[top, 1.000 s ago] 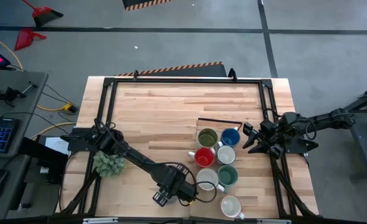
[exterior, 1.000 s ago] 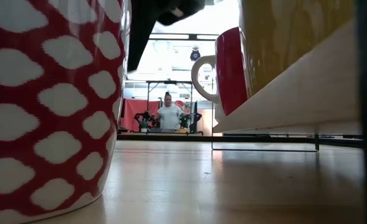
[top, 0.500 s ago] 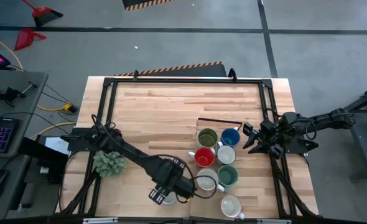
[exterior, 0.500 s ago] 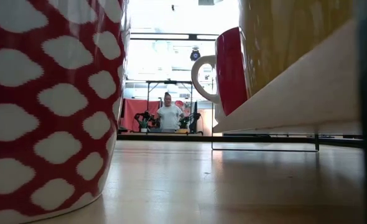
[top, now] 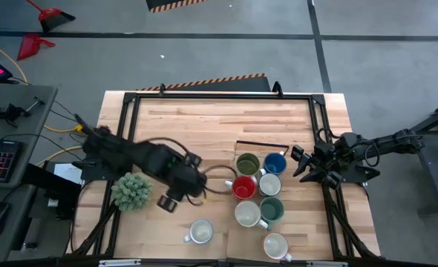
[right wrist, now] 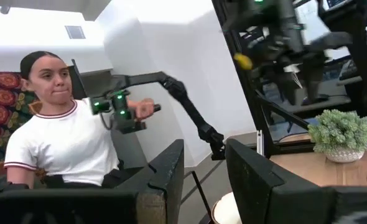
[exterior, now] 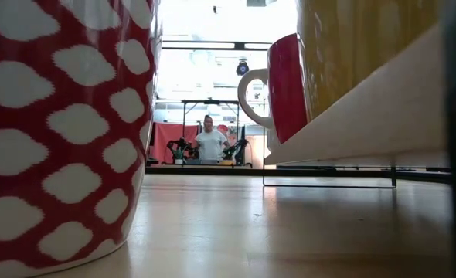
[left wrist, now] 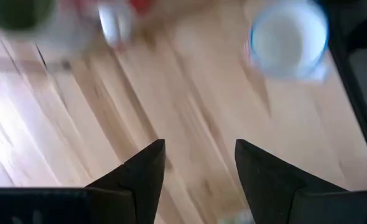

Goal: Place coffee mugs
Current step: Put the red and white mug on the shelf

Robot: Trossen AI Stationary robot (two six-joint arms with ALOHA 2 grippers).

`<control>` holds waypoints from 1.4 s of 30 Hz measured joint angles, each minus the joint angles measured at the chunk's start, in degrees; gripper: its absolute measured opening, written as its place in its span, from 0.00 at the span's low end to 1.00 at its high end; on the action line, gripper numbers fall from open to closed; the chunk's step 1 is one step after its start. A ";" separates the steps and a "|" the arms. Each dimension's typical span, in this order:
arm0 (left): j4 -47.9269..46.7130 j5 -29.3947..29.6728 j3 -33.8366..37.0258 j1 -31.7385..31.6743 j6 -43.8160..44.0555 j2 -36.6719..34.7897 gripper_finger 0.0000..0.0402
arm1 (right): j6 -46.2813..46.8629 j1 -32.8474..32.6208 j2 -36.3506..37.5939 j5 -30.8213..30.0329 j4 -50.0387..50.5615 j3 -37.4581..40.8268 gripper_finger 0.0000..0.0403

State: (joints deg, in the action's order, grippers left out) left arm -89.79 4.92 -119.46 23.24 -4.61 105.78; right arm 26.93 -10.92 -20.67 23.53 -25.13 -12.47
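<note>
My left claw (top: 168,200) hangs wide and empty; the lone white mug (top: 200,233) sits nearer the bench's (top: 189,126) near edge, right of it.

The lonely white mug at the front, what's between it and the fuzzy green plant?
Nothing. In the high view, only bare wood of the table lies between the white mug and the plant. The open left gripper hangs nearby, empty.
</note>
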 joint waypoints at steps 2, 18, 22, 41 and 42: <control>2.39 -2.54 8.18 -1.37 -0.50 -5.14 0.46 | -0.02 0.00 0.02 -0.05 -0.13 0.00 0.27; 47.52 -6.84 71.05 -4.50 1.37 -51.28 0.46 | -6.03 0.00 -3.31 -19.81 -5.14 -3.16 0.27; 57.98 -6.77 82.07 -5.05 1.01 -60.02 0.46 | -7.49 0.00 -10.98 -21.48 -3.32 -11.37 0.27; 74.75 -16.15 93.40 -12.34 -5.55 -69.53 0.46 | -5.38 -3.03 -59.94 -6.79 19.76 -61.13 0.27; 74.76 -17.44 93.60 -12.89 -5.53 -69.79 0.46 | -5.41 -3.41 -61.62 -6.82 19.67 -63.02 0.27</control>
State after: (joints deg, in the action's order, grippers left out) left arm -15.02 -12.52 -25.87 10.35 -10.13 35.99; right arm 21.52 -14.33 -82.28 16.71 -5.45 -75.49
